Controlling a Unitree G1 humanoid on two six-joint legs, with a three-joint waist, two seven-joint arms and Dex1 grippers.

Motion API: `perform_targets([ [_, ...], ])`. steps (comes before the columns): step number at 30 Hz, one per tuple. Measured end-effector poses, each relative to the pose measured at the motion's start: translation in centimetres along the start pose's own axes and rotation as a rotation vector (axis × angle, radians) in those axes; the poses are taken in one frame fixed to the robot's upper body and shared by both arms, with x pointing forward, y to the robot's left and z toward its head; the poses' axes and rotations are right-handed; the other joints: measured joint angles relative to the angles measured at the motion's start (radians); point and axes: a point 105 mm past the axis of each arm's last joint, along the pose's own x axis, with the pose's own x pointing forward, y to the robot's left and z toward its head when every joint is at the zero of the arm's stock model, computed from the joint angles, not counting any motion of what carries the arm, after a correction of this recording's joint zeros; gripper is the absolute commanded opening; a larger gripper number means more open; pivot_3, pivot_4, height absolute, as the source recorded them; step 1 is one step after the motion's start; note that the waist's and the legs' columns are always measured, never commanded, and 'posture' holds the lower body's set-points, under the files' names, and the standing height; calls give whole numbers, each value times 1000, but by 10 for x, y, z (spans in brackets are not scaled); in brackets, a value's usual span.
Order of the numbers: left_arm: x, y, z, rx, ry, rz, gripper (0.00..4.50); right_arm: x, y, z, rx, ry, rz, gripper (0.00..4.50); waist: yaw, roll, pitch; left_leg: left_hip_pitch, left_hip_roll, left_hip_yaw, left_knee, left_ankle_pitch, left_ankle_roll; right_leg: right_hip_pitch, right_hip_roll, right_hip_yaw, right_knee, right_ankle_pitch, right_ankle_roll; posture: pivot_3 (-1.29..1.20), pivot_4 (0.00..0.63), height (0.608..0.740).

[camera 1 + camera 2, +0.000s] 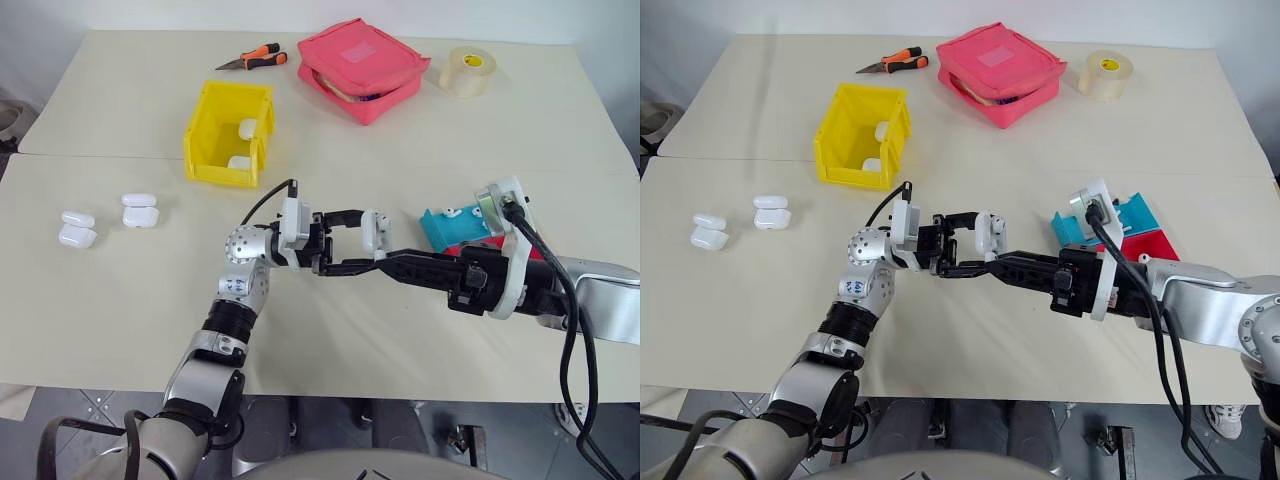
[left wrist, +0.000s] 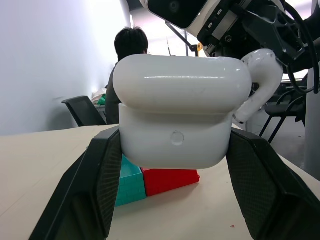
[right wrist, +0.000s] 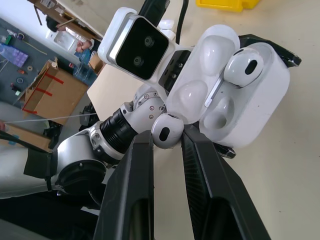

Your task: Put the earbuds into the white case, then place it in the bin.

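My left gripper (image 1: 366, 240) is shut on the white case (image 1: 376, 228), holding it above the table with the lid open. In the right wrist view one earbud (image 3: 243, 66) sits in a well of the case (image 3: 250, 100). My right gripper (image 1: 388, 259) reaches in from the right, shut on a second earbud (image 3: 167, 131) right at the case's edge. In the left wrist view an earbud's stem (image 2: 260, 82) sticks out beside the case (image 2: 180, 115). The yellow bin (image 1: 215, 150) stands beyond, at the back left, with two white cases (image 1: 247, 128) inside.
A teal and red tray (image 1: 455, 232) holding earbuds lies under my right arm. Two more cases (image 1: 139, 212) (image 1: 77, 229) rest at the left. A pink pouch (image 1: 360, 68), tape roll (image 1: 467, 72) and orange-handled cutters (image 1: 255, 58) line the far edge. A person (image 2: 127, 65) sits in the background.
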Motion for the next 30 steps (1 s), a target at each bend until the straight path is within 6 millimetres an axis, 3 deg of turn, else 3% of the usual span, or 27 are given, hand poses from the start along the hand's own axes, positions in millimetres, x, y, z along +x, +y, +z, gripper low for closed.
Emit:
perform_targets([
  [9,-2,-3,-3,-13,4,-1,2758,-7,-3,11,-26,-35,-29,467,0,0,0,0,0,0,0,0,0,0,0,0,0,0,0,0,150,740],
  [30,0,-4,-4,-25,11,-7,2758,0,-7,2,21,-16,-28,467,0,0,0,0,0,0,0,0,0,0,0,0,0,0,0,0,150,740],
])
